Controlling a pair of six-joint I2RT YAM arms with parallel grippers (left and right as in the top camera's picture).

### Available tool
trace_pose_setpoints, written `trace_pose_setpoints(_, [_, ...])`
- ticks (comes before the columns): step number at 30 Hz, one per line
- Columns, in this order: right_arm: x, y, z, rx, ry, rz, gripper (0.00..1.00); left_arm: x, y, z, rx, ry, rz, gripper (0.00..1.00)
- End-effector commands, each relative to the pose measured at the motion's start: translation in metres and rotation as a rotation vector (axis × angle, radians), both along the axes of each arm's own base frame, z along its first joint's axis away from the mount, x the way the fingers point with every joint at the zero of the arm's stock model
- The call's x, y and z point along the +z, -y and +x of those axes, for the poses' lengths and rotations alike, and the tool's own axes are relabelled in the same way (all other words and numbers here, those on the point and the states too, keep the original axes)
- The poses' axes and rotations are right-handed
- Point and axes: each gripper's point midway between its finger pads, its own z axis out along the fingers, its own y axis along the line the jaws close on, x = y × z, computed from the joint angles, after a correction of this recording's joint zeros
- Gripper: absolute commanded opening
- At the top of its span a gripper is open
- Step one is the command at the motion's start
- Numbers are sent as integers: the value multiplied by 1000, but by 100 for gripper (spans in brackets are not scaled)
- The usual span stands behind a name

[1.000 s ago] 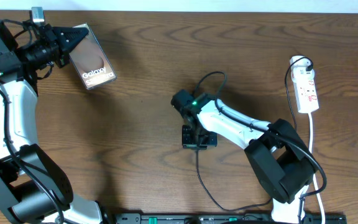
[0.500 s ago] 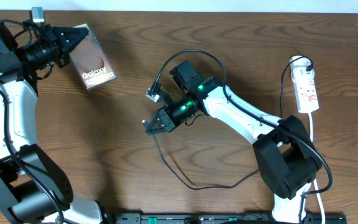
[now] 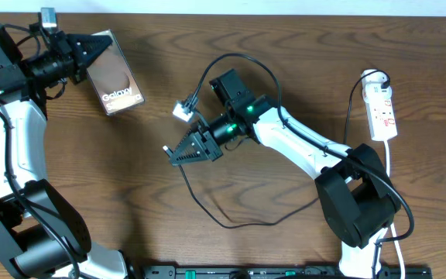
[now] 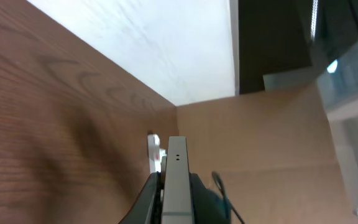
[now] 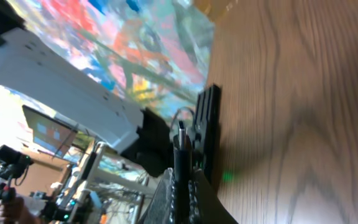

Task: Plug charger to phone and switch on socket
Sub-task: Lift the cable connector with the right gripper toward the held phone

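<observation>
The phone (image 3: 113, 81), dark with white "Galaxy" lettering, is held tilted above the table's far left by my left gripper (image 3: 86, 56), which is shut on its top edge; in the left wrist view its grey edge (image 4: 177, 180) stands between the jaws. My right gripper (image 3: 178, 152) is shut on the charger's black plug, whose small tip (image 3: 166, 148) sticks out to the left above the middle of the table. In the right wrist view the plug (image 5: 181, 162) is pinched between the jaws. The black cable (image 3: 231, 223) loops below. The white socket strip (image 3: 382, 113) lies at the far right.
The strip's white cord (image 3: 390, 174) runs down along the right edge. A small camera is mounted on the right gripper. A black rail (image 3: 231, 272) lines the front edge. Bare wood lies between phone and plug.
My right gripper has lifted from the table's middle and swung left toward the phone, carrying the charger plug. The cable trails behind in a wider loop. The left arm and phone have barely moved.
</observation>
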Motion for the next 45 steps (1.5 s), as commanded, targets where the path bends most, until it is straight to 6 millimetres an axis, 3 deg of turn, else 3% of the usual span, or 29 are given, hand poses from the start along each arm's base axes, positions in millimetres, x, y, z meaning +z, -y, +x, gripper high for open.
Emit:
trace_pose_setpoints(1, [20, -1, 0, 43, -86, 47, 1, 13, 9, -14, -100, 86, -4, 7])
trace_pose_setpoints(3, [33, -2, 2, 75, -84, 94, 1, 14, 10, -14, -106, 91, -5, 8])
trace_pose_setpoints(8, [38, -2, 8, 68, -67, 107, 1, 14, 10, -15, -108, 100, 1, 7])
trace_pose_setpoints(17, [37, 10, 28, 17, -65, 108, 1, 15, 11, -17, -125, 116, 1, 7])
trace_pose_setpoints(25, [13, 6, 39, 12, -157, 57, 1, 15, 31, -17, -174, 156, 23, 7])
trace_pose_setpoints(29, [15, 1, 39, 22, -130, 76, 1, 18, 43, -16, -202, 192, 40, 7])
trace_pose_setpoints(45, [30, -4, 43, 29, -83, 108, 1, 14, 39, -5, -139, 208, 92, 8])
